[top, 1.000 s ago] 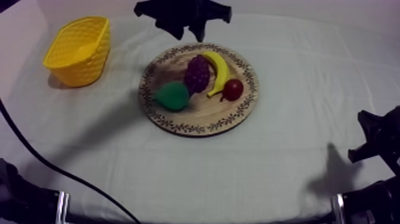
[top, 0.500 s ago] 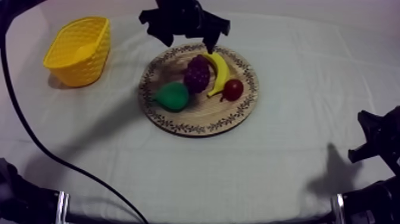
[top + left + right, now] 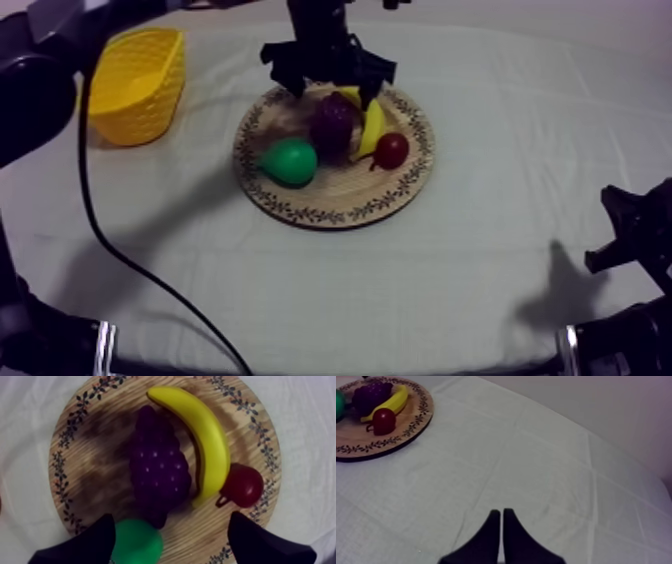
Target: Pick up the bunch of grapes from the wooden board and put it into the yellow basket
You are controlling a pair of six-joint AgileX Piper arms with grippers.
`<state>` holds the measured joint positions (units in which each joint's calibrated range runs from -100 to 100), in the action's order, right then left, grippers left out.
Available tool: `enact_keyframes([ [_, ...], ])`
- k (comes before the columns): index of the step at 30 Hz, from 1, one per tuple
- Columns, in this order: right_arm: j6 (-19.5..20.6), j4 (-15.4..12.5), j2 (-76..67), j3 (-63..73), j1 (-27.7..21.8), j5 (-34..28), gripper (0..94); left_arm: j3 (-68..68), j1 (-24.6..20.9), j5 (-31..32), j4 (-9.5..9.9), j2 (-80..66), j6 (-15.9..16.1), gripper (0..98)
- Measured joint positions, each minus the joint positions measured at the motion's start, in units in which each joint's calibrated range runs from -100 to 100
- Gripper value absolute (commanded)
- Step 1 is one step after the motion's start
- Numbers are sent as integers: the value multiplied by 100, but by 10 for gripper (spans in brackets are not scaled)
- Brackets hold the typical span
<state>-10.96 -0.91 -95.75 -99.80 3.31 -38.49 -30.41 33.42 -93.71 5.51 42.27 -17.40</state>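
Left gripper [image 3: 335, 95] lowered over one bunch of grapes [image 3: 331, 122] (fingers [image 3: 260, 543] apart), one board [image 3: 340, 197]

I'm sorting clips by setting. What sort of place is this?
Probably a robot test bench, not a kitchen: a cloth-covered table, toy fruit on a wooden board, a yellow basket, and a robot arm over the board.

The left arm [image 3: 35, 85] extends from the top view's upper left across the far side, with its wrist [image 3: 320, 25] turned down. The left gripper [image 3: 333, 92] points downward and its fingers [image 3: 85, 546] are spread wide, gripping nothing. The right arm [image 3: 620, 345] sits low at the lower right edge, folded. The right gripper [image 3: 632, 235] is just above that arm. Its fingers [image 3: 494, 536] lie together as a narrow wedge and hold nothing.
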Motion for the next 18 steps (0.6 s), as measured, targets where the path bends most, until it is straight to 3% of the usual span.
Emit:
enact_keyframes([
  [18, 0, 0, 0, 0, 0, 0, 3, -934, -194, -146, -155, 1187, 19, 858],
])
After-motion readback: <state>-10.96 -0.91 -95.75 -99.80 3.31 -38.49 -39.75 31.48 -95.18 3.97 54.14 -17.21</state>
